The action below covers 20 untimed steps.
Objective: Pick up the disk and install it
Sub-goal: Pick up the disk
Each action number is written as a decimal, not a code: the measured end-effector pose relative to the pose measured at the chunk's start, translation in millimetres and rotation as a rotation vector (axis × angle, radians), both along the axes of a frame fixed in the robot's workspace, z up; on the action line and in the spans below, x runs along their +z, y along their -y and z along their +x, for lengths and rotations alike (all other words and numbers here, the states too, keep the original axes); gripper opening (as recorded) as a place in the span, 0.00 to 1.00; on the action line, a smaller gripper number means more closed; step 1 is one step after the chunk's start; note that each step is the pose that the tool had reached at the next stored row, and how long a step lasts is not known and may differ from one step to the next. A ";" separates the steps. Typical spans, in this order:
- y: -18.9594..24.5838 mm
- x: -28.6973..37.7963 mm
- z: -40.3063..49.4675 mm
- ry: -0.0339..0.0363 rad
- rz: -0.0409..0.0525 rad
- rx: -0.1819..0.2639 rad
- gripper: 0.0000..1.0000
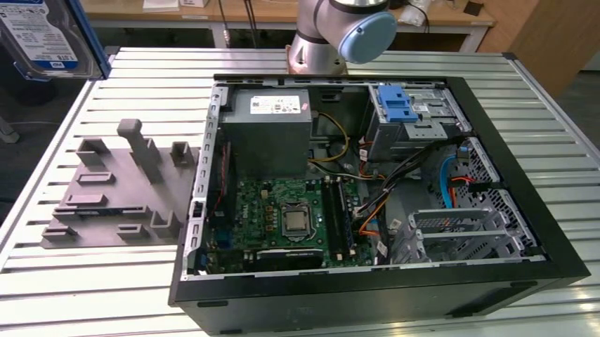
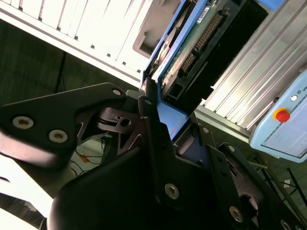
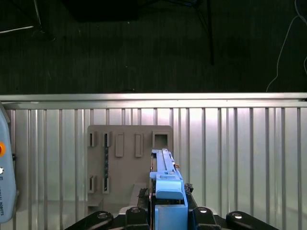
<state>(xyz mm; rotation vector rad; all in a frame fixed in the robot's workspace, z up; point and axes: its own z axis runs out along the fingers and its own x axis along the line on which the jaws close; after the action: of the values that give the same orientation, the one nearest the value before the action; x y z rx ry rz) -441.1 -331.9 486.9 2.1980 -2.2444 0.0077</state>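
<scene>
Holding: the gripper (image 2: 168,114) has its jaws drawn in tight on the disk (image 2: 192,43), clamping the blue carrier bracket at one long side, with nothing else in the grasp.
Fingers: the black fingers (image 3: 143,195) press the bracket from both sides, as both wrist views show.
Long axis: the disk runs across the fingertips. It is edge-on in the first wrist view, and its green circuit-board face and connector row show in the second wrist view.
Direction from gripper: the disk is in the grasp itself, so the relation that matters is where the carried disk hangs relative to the bay.
Beneath the disk: a grey slotted fixture (image 3: 129,153) lies on the slatted table (image 3: 240,158). The disk hangs clear above it, touching neither.
Exterior view: the disk sits high at the exterior view's left, label side showing, well off the table.
Next across: the open computer case (image 1: 535,232), with the grey power supply (image 1: 267,130) at its far-left inner corner.
Farthest: the metal drive bay (image 1: 436,112), topped by a blue latch piece (image 1: 398,105), is well apart from the disk toward the exterior view's right.
Progress, judged: the disk is picked up and not yet in the case.
</scene>
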 end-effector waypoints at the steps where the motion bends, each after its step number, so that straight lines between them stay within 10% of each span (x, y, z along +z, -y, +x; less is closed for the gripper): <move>1: 0.0 0.0 0.2 0.0000 0.0000 0.000 0.36; 20: 0.0 0.0 11.4 0.0000 0.0000 0.000 0.36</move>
<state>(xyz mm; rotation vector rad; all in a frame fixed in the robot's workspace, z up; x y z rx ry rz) -429.7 -331.9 486.9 2.1981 -2.2444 0.0077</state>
